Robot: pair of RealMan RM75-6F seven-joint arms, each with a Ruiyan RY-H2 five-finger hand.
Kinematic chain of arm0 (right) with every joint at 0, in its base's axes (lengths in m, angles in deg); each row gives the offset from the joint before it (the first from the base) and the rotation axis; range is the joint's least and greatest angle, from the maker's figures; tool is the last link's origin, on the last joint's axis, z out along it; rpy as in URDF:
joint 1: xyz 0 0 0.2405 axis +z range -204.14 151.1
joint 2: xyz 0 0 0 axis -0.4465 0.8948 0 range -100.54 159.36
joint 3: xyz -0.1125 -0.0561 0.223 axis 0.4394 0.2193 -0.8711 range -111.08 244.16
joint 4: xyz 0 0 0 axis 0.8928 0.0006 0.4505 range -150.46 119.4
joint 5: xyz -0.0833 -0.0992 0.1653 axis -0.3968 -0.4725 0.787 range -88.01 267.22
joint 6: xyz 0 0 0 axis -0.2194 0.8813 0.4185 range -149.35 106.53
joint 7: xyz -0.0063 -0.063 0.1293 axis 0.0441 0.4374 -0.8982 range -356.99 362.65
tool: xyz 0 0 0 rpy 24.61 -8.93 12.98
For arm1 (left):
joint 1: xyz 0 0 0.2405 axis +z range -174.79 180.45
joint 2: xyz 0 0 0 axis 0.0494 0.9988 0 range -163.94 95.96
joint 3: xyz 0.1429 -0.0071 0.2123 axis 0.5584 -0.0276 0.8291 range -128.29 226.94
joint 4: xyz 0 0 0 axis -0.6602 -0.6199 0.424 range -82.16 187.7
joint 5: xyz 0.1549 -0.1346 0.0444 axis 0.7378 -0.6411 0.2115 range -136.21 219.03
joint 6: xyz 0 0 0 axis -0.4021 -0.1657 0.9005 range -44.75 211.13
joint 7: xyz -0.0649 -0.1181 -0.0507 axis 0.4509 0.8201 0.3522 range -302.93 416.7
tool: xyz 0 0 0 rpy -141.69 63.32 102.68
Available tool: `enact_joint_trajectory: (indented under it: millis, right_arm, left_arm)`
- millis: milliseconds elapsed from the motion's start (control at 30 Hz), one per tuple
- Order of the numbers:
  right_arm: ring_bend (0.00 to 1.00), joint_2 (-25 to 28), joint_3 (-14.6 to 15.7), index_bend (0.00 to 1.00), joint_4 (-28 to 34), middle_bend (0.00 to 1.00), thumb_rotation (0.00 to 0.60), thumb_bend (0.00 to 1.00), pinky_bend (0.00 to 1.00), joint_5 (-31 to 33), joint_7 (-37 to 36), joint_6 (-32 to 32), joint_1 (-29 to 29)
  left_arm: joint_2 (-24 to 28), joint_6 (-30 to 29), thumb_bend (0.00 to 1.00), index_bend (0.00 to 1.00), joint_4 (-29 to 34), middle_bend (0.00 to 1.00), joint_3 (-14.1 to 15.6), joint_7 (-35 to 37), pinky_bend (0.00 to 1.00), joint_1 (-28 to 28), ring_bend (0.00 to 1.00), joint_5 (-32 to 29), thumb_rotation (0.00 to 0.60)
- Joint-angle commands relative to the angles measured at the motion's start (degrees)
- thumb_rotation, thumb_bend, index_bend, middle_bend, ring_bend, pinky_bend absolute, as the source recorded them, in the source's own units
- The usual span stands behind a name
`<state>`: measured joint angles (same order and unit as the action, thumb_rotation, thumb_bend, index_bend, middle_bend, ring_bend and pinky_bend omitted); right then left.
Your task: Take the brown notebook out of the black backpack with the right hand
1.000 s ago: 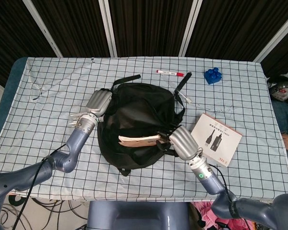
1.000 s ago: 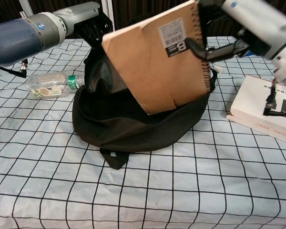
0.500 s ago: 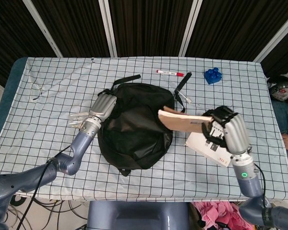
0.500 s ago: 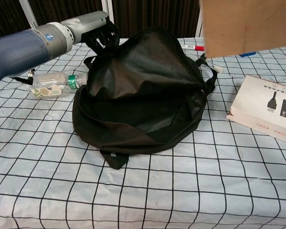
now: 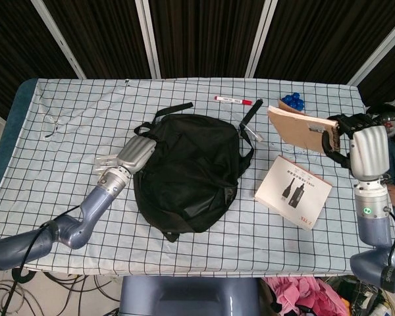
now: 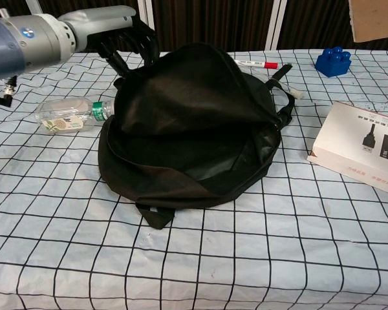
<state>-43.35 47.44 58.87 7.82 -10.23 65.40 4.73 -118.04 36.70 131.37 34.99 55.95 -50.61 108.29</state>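
Observation:
The black backpack point(image 5: 191, 164) lies in the middle of the table, its opening facing the near edge in the chest view point(image 6: 194, 129). My right hand point(image 5: 367, 148) holds the brown notebook point(image 5: 299, 128) in the air at the right, clear of the backpack and nearer to me than the blue brick. Only a corner of the notebook point(image 6: 375, 18) shows at the top right of the chest view, where the right hand is out of frame. My left hand point(image 5: 137, 153) sits at the backpack's left side, and its fingers point(image 6: 126, 45) grip the fabric of the upper edge.
A white product box point(image 5: 293, 191) lies right of the backpack. A clear plastic bottle point(image 6: 71, 115) rests by the left hand. A red marker point(image 5: 237, 101) and a blue brick point(image 6: 333, 61) are near the far edge. The checked cloth's right edge is close to the right arm.
The right hand pulled the notebook out of the backpack, then carried it up and to the right, past the white box. The backpack's top has slumped. The left hand stayed on the backpack's edge.

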Motion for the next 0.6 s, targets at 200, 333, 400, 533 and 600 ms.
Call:
enact_joint_trajectory:
  millis: [200, 333, 400, 533, 600]
  right_arm:
    - [0.62, -4.99, -0.24, 0.61, -6.38, 0.58, 0.600, 0.51, 0.48, 1.12, 3.70, -6.97, 5.53]
    - [0.62, -7.55, -0.76, 0.61, -7.96, 0.58, 0.600, 0.51, 0.48, 1.75, 4.69, -9.22, 7.92]
    - [0.62, -8.79, -0.82, 0.61, -8.21, 0.58, 0.600, 0.51, 0.48, 1.76, 5.32, -10.46, 9.25]
    - [0.62, -11.96, -0.45, 0.61, -8.32, 0.58, 0.600, 0.51, 0.48, 1.08, 7.88, -12.57, 12.23]
    - [0.62, -14.05, 0.24, 0.61, -8.64, 0.58, 0.600, 0.51, 0.48, 0.37, 10.10, -13.30, 13.60]
  left_arm:
    - [22.99, 8.96, 0.10, 0.16, 23.14, 0.08, 4.07, 0.62, 0.00, 3.90, 0.00, -3.32, 0.600]
    - [28.56, 7.49, 0.07, 0.15, 26.16, 0.07, 3.95, 1.87, 0.00, 5.77, 0.00, -2.25, 0.600]
    - [30.39, 5.40, 0.07, 0.15, 27.03, 0.07, 3.71, 2.61, 0.00, 7.14, 0.00, -1.37, 0.600]
    - [32.10, 0.29, 0.07, 0.16, 27.46, 0.08, 3.47, 4.04, 0.00, 10.17, 0.00, 1.15, 0.600]
    - [31.89, -2.57, 0.07, 0.16, 26.83, 0.09, 3.56, 4.65, 0.00, 11.73, 0.00, 2.65, 0.600]
